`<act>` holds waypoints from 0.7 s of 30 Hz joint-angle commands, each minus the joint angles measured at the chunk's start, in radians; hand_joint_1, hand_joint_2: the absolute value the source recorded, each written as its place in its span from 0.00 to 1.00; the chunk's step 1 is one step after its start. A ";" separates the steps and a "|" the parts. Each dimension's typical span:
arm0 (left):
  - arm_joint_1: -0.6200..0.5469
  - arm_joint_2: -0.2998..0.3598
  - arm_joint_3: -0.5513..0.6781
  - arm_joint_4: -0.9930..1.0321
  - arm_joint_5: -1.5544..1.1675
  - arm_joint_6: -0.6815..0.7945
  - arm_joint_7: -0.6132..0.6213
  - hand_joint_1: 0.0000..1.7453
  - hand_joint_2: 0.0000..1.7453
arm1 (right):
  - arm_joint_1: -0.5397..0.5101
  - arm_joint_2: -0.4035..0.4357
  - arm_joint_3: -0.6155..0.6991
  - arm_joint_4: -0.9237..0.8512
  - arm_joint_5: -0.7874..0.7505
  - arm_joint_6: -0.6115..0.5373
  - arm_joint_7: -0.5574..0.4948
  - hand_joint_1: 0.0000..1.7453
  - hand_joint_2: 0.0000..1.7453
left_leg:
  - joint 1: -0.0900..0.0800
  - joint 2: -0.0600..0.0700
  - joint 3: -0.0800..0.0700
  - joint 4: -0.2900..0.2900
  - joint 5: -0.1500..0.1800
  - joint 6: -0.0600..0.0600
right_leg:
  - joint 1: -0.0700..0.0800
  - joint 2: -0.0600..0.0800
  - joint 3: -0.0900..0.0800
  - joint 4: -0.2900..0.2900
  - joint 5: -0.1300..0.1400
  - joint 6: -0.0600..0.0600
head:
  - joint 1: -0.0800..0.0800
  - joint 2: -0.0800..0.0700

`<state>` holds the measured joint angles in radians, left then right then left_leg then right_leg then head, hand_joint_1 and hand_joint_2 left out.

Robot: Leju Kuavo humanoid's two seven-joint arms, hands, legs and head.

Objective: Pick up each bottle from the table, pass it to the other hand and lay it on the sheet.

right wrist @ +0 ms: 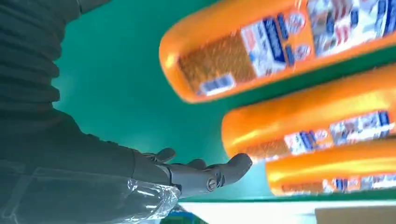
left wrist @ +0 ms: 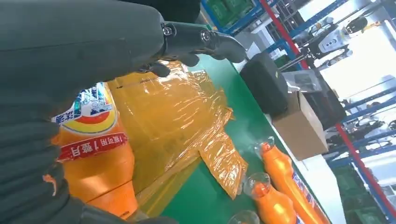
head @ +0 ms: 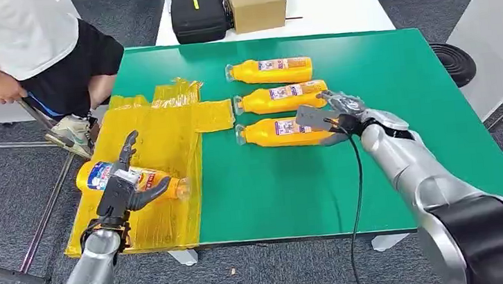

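Evidently two jobs are running at once. Over at the left, the left hand [head: 122, 189] is hovering over a bottle [head: 130, 178] that is resting on its side on the yellow sheet [head: 157, 133], cap toward the right. Its fingers are looking loosely spread over the bottle, one sticking upward, and they are not gripping it. Judging by the bottle lying flat on the plastic, this one has probably been laid down for good.

Meanwhile the right hand [head: 333, 117] is hovering over the base ends of three more bottles lying in a row on the green table [head: 402, 72]: the far bottle [head: 271, 70], the middle bottle [head: 279, 98] and the near bottle [head: 277, 132], all with caps pointing left toward the sheet. Its fingers are spread and holding nothing, and the wrist view is showing them apart above the table beside the bottles. It is likely lining up on the near bottle, which sits closest for a grasp and handover.

Beyond the table's far edge a black case [head: 198, 15] and a cardboard box [head: 256, 1] are sitting side by side.
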<state>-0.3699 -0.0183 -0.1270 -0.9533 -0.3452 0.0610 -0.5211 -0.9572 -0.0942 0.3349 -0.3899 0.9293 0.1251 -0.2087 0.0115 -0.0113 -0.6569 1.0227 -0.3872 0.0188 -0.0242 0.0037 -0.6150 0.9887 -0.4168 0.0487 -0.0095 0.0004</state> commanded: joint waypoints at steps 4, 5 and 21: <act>-0.045 -0.020 0.012 0.106 0.010 0.002 0.003 0.00 1.00 | -0.051 0.017 0.020 0.136 0.034 0.037 0.109 0.00 1.00 | 0.001 0.001 0.006 0.000 -0.002 0.000 | 0.001 -0.001 0.006 -0.001 -0.002 -0.003 | 0.000 0.000; -0.047 -0.021 0.009 0.109 0.012 0.000 0.003 0.00 1.00 | -0.051 0.016 0.017 0.140 0.034 0.044 0.118 0.00 1.00 | 0.000 0.001 0.004 0.000 -0.001 0.000 | 0.001 0.000 0.004 -0.001 -0.001 -0.002 | 0.000 0.000; -0.066 -0.007 -0.026 0.162 0.062 0.004 -0.008 0.00 1.00 | -0.055 -0.021 -0.011 0.153 0.060 0.001 0.194 0.00 1.00 | 0.000 -0.001 0.004 0.000 -0.002 0.000 | 0.001 -0.003 0.005 -0.001 -0.002 -0.003 | 0.000 0.000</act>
<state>-0.3727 -0.0282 -0.1236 -0.9327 -0.3346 0.0660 -0.5211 -0.9652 -0.0946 0.3349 -0.3498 0.9644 0.1583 -0.0953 0.0115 -0.0113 -0.6569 1.0226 -0.3872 0.0188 -0.0242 0.0036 -0.6151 0.9887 -0.4168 0.0487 -0.0095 0.0004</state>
